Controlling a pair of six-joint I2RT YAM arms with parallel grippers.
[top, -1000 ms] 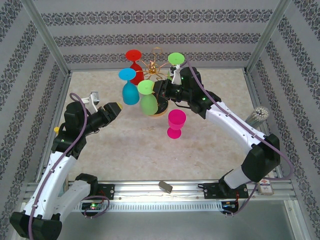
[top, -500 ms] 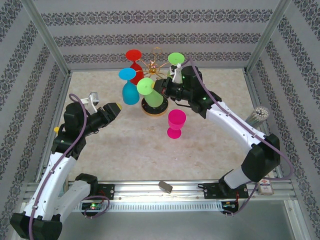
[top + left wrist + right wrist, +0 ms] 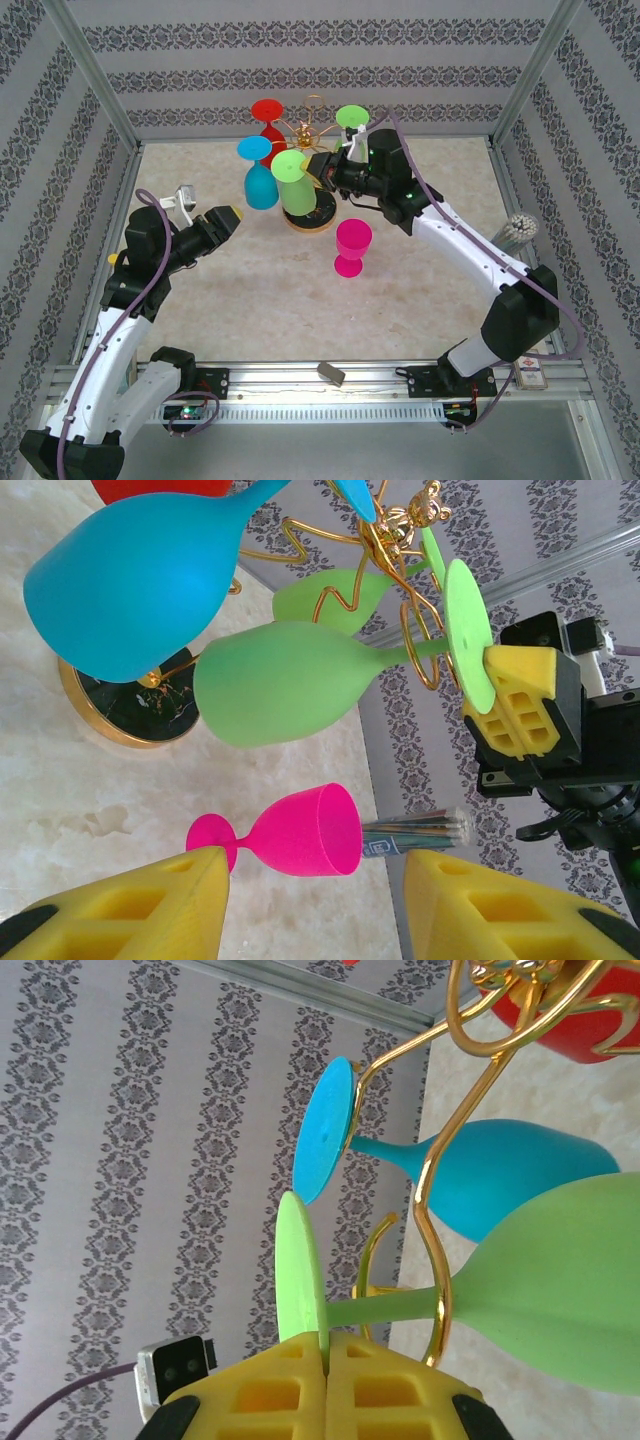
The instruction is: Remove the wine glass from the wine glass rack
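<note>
Pincer on the right [image 3: 325,1352] clamps the green wine glass [image 3: 560,1295] by its foot rim.

1. The left arm [image 3: 118,300] is bent at the elbow, with its forearm angled forward and inward.
2. The left end effector [image 3: 228,216] hangs free, its yellow-padded fingers [image 3: 150,915] standing apart with nothing between them.
3. The right arm [image 3: 470,255] reaches far forward and to the left in a long arc, its wrist roughly level.
4. The right end effector [image 3: 320,170] has its pads [image 3: 270,1390] pressed together, pinching the edge of the light green wine glass [image 3: 298,1260] at its foot.
</note>
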